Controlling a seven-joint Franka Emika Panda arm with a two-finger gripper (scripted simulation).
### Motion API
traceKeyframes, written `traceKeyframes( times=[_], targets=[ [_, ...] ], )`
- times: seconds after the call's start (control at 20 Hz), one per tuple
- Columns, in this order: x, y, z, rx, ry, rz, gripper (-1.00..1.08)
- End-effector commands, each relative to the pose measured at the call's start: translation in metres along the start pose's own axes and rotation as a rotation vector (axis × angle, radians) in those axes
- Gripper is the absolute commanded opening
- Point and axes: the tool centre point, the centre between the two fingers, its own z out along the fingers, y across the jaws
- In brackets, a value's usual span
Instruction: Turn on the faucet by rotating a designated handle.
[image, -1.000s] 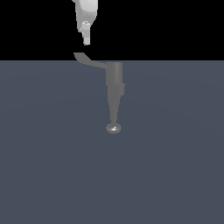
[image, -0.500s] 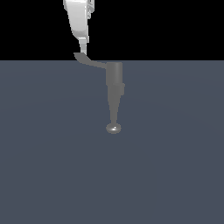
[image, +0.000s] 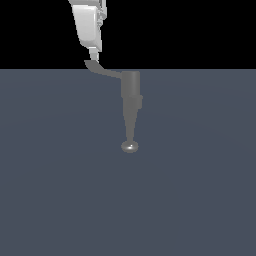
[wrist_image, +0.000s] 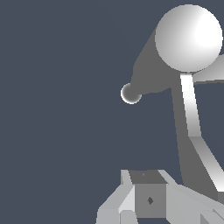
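The faucet (image: 131, 92) is a matte grey cylinder whose tapering spout ends in a shiny knob (image: 130, 147). Its handle (image: 102, 70), a thin curved grey lever, sticks out toward the exterior view's left. My white gripper (image: 93, 55) hangs directly over the handle's flared tip, its fingers together and just above or touching it. In the wrist view the faucet (wrist_image: 151, 70) shows a bright round top, the knob (wrist_image: 130, 93) lies beyond, and the handle (wrist_image: 192, 113) runs back past my gripper (wrist_image: 146, 188).
A flat dark grey-blue floor (image: 60, 190) spreads around the faucet. Black background fills the space behind the gripper.
The gripper has come lower and shifted toward the exterior view's left, ending over the handle's tip. The handle and spout have not moved.
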Motion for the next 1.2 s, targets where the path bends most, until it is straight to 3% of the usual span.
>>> traceKeyframes(
  times=[0.0, 1.15],
  targets=[
    [0.000, 0.000, 0.000, 0.000, 0.000, 0.000, -1.00],
    [0.002, 0.071, 0.000, 0.000, 0.000, 0.001, -1.00]
  ],
)
